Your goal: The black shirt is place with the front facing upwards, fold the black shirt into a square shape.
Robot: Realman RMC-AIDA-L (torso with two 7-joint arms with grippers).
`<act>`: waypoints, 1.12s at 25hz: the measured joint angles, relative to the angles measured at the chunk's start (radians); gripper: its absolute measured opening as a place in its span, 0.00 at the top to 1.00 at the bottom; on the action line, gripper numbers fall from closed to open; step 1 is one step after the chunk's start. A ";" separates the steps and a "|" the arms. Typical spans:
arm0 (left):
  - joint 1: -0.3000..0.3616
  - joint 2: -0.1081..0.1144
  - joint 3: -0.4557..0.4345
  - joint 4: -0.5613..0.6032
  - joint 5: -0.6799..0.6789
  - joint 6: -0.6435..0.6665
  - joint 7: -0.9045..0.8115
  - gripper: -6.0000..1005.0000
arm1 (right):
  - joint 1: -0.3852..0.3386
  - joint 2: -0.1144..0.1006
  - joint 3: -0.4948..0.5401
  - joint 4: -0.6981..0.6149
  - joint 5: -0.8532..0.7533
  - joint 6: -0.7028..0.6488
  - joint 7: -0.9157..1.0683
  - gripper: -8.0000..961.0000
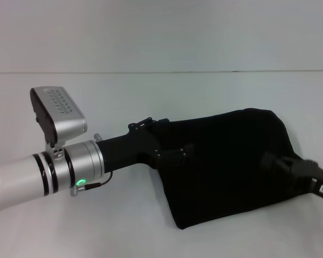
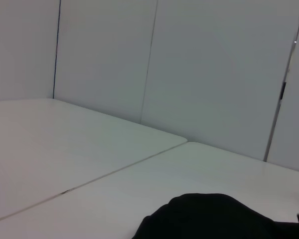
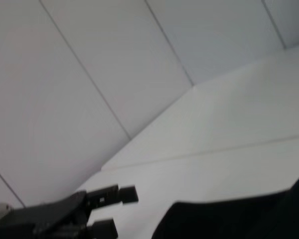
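black shirt [image 1: 226, 166] lying bunched between my claws | left gripper [image 1: 151, 141] touching its left edge, spread | right gripper [image 1: 280, 164] reaching onto its right edge, grip unclear

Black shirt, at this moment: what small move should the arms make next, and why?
Probably smooth the black shirt flat. It lies as a rumpled, uneven bundle on the table, not square. The left gripper is at its left edge, the right gripper at its right side.
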 joint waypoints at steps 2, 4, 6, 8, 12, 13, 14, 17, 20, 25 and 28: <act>-0.005 0.000 0.002 -0.005 0.000 0.000 0.000 0.08 | -0.005 -0.001 -0.009 0.007 -0.014 0.013 0.011 0.90; -0.008 0.000 0.002 -0.007 0.000 -0.001 -0.001 0.08 | -0.024 -0.001 -0.010 0.011 -0.020 0.026 0.016 0.93; -0.011 0.000 0.003 -0.007 -0.001 -0.001 -0.001 0.08 | -0.046 -0.001 -0.009 0.014 -0.021 0.044 0.016 0.97; -0.014 0.000 0.006 -0.008 -0.001 0.003 -0.001 0.08 | -0.062 -0.001 -0.006 0.015 -0.021 0.052 0.011 0.99; -0.029 -0.004 0.028 -0.025 -0.001 0.001 0.006 0.08 | -0.087 0.002 0.017 0.017 -0.014 0.078 -0.010 0.99; -0.034 -0.004 0.031 -0.032 -0.001 -0.001 0.009 0.08 | -0.091 0.002 0.028 0.020 -0.013 0.093 -0.017 0.99; -0.042 -0.005 0.033 -0.046 -0.001 -0.005 0.015 0.08 | -0.092 0.003 0.038 0.026 -0.013 0.108 -0.027 0.99; -0.051 -0.005 0.033 -0.059 -0.001 -0.013 0.022 0.08 | -0.094 0.004 0.083 0.060 0.001 0.146 -0.084 0.99; -0.052 -0.005 0.033 -0.059 -0.001 -0.014 0.022 0.08 | -0.101 0.004 0.123 0.086 0.025 0.151 -0.131 0.99; -0.052 -0.005 0.033 -0.060 0.000 -0.012 0.023 0.08 | -0.118 0.002 0.152 0.097 0.036 0.151 -0.136 0.99; -0.050 -0.004 0.033 -0.060 0.005 -0.005 0.025 0.08 | -0.126 0.000 0.154 0.104 0.035 0.093 -0.141 0.99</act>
